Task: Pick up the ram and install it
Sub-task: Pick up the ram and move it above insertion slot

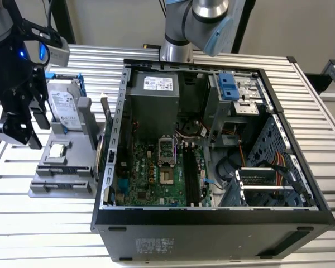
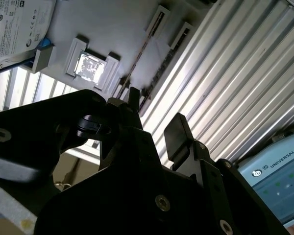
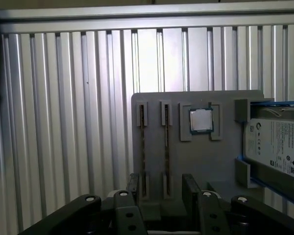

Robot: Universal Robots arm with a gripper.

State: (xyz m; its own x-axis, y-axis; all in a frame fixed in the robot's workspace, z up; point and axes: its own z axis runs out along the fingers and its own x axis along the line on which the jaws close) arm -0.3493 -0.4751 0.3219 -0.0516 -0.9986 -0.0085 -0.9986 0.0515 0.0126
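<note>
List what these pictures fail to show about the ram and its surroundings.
The ram: edge-on in the tray in the first wrist view, so its faces are hidden.
The hard drive: cut off by that view's edge.
The motherboard slots: too small in the exterior view to tell whether filled.

Bright, even overhead light fills the exterior view: the ribbed table (image 1: 318, 123) shines pale, while the inside of the case (image 1: 212, 234) lies in shade. In the second wrist view the gripper (image 2: 154, 110) is a near-black silhouette and the processor (image 2: 90, 66) glares white. The first wrist view is dimmer, with a bright streak down a few table slats.
</note>
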